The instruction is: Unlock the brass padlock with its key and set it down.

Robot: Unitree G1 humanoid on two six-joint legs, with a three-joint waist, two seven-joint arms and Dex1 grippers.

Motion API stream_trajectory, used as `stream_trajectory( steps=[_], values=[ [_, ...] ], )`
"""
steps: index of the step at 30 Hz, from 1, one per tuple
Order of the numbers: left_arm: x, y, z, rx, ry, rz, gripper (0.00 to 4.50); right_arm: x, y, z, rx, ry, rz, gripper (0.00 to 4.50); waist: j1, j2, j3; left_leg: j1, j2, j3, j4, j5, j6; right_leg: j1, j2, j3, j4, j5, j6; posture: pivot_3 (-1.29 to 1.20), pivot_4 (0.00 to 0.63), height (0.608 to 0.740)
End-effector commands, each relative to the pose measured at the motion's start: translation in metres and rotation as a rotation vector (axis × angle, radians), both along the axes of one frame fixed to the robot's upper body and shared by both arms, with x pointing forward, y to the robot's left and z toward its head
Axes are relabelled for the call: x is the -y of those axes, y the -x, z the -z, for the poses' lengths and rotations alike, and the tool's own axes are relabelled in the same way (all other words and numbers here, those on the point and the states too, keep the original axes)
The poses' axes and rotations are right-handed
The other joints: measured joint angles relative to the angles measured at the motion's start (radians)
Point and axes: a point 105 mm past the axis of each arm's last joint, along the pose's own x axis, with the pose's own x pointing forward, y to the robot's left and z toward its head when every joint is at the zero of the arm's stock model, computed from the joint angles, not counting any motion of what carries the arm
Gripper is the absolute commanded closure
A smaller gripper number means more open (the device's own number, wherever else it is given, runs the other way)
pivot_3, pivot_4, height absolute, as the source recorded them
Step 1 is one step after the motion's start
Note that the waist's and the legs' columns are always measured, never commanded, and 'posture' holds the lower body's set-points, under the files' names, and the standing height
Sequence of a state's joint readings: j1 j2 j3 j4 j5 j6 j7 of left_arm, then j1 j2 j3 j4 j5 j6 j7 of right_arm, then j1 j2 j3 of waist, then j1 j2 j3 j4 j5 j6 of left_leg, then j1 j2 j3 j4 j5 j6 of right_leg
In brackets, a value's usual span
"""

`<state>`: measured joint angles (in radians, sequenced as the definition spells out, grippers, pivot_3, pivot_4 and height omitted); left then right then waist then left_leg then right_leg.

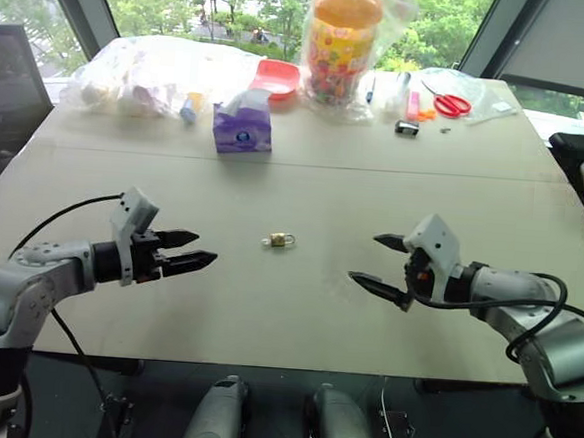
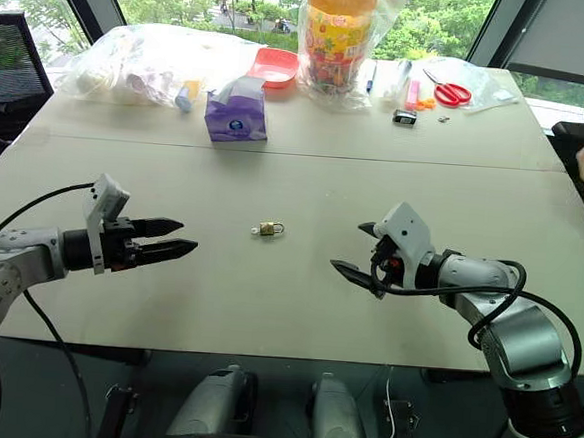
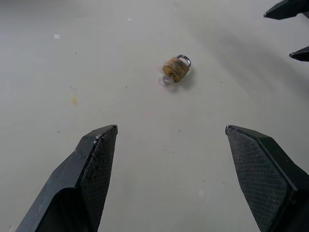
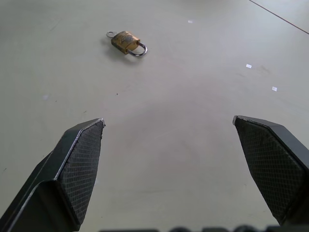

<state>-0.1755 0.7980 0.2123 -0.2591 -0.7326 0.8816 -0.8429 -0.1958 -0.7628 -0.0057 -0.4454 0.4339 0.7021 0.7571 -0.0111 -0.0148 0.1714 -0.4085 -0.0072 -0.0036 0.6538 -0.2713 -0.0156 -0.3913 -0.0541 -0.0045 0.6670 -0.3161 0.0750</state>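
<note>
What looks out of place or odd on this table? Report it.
Nothing stands out. The brass padlock lies on its side mid-table with the key in it, shackle closed, between the open left claw and right claw. Clutter sits along the far edge.

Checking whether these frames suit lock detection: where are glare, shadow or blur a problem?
Left eye view: bright windows behind, brass padlock small but distinct. Left wrist view: padlock sharp with a soft shadow beside it, key faint. Right wrist view: even light on the table, no glare.

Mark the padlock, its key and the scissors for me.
Padlock (image 4: 125,40), right wrist view, on the brass body.
Key (image 3: 167,79), left wrist view, on its round head.
Scissors (image 1: 452,105), left eye view, on a red handle.
</note>
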Motion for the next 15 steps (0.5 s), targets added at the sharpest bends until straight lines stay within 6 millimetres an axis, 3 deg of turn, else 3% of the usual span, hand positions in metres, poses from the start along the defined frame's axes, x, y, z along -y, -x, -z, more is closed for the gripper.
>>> stream_trajectory(
  steps=[1,15],
  values=[
    [0.001,-0.002,-0.011,0.062,-0.007,0.001,0.78,-0.006,-0.001,-0.008,0.043,-0.009,-0.030,0.00,0.000,0.000,0.000,0.000,0.000,0.000,0.000,0.000,0.000,0.000,0.000,0.000,0.000,0.000,0.000,0.00,0.150,0.740],
    [-0.003,-0.010,-0.015,0.109,-0.054,-0.003,0.78,-0.009,-0.008,-0.009,0.045,0.010,-0.047,0.00,0.000,0.000,0.000,0.000,0.000,0.000,0.001,0.000,0.000,0.000,0.000,0.000,0.001,0.000,0.000,0.00,0.150,0.740]
  ],
)
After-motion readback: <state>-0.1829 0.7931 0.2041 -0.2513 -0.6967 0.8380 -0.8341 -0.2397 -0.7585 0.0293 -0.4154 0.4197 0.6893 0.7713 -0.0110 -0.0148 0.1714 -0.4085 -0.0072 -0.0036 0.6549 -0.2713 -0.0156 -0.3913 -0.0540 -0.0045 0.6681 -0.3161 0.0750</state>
